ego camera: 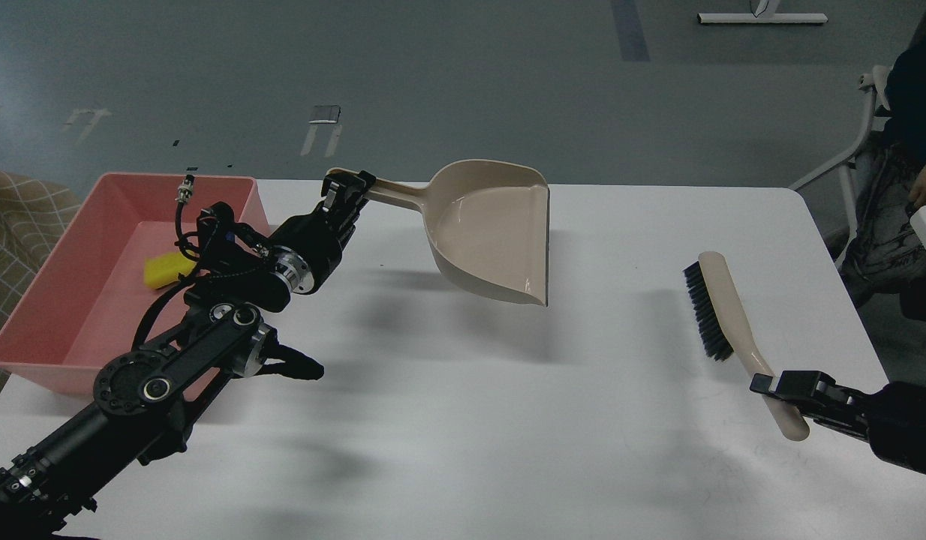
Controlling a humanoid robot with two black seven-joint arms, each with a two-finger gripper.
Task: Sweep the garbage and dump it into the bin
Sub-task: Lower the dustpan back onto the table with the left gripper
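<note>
**Holding the emptied dustpan beside the bin**

Gripping the dustpan (493,229) by its handle, the left jaws (348,192) hold it clear of the white surface (463,420), its long axis running rightward away from the pink bin (80,255). The yellow sponge (166,270) already lies inside the bin, left of those jaws; the stick-like scrap cannot be made out. The right jaws (780,390) clamp the brush (722,319) handle, bristles clear of the surface. Grey floor lies beyond, with a seated person at the right edge.
</note>
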